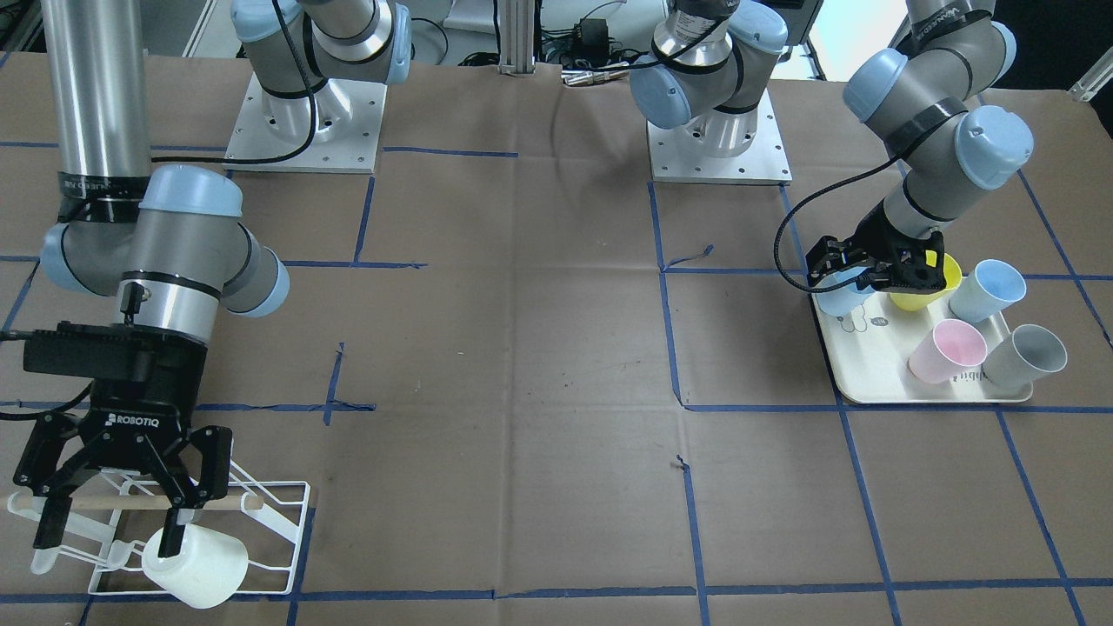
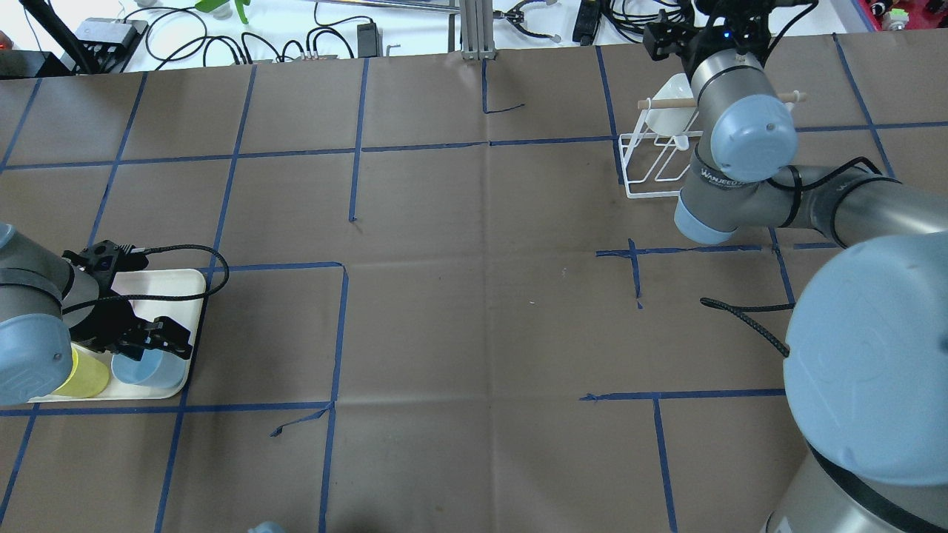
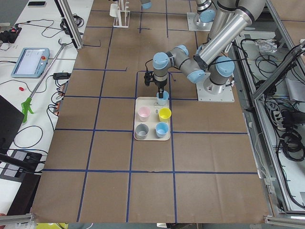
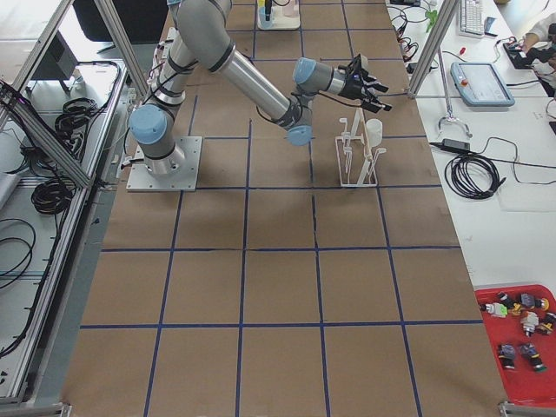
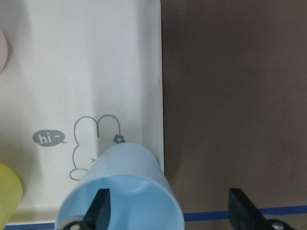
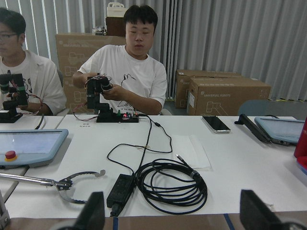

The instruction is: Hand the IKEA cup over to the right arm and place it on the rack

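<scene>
My left gripper is open at the corner of the cream tray. It straddles the wall of a light blue cup: one finger is inside the mouth and the other outside over the table paper. That cup also shows in the front view. My right gripper is open over the white wire rack with its wooden dowel. A white cup rests tilted on the rack, and the fingertips are well above it. The right wrist view shows nothing between the fingers.
The tray also holds a yellow cup, a blue cup, a pink cup and a grey cup. Both arm bases stand at the table's back. Two operators sit beyond the rack side.
</scene>
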You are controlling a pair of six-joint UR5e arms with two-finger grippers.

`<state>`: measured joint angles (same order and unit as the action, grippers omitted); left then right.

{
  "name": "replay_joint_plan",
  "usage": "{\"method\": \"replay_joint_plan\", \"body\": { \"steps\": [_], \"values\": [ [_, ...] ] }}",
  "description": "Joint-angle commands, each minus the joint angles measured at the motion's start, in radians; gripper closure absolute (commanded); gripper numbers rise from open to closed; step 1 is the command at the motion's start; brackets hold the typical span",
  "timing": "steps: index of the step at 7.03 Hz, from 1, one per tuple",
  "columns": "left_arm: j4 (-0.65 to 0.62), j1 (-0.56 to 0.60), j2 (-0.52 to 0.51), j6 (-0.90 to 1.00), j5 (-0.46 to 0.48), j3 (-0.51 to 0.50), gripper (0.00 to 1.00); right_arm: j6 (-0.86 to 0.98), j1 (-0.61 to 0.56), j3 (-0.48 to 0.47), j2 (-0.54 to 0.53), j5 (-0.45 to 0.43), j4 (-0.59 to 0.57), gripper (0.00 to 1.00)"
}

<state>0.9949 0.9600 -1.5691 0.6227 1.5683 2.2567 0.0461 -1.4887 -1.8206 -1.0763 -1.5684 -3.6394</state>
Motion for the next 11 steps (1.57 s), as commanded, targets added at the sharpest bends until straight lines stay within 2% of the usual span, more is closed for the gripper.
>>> {"method": "replay_joint_plan", "body": {
  "steps": [1,3,4,6,8,10,11],
  "values": [
    [0.02,0.0,-0.012,-0.028,0.024,0.0,1.0,0.003,-0.033,-0.006,-0.126,-0.005,0.097,0.0],
    [0.028,0.002,0.01,-0.028,0.032,-0.005,1.0,0.0,-0.121,-0.037,-0.152,0.007,0.087,0.0],
    [0.036,0.002,0.02,-0.028,0.088,-0.011,1.0,-0.064,-0.166,-0.026,-0.154,0.042,0.088,0.0],
    [0.06,0.009,0.067,-0.029,0.104,-0.046,1.0,-0.361,-0.185,-0.026,-0.152,0.112,0.096,0.0],
    [0.253,0.046,0.115,-0.053,0.099,-0.219,1.0,-0.565,-0.2,-0.029,-0.151,0.186,0.096,0.0],
    [0.396,0.123,0.055,-0.096,0.093,-0.453,1.0,-0.795,-0.223,-0.032,-0.146,0.206,0.097,0.0],
    [0.43,0.129,-0.013,-0.097,0.093,-0.562,1.0,-0.915,-0.232,-0.032,-0.145,0.208,0.099,0.0]
  ]
}}
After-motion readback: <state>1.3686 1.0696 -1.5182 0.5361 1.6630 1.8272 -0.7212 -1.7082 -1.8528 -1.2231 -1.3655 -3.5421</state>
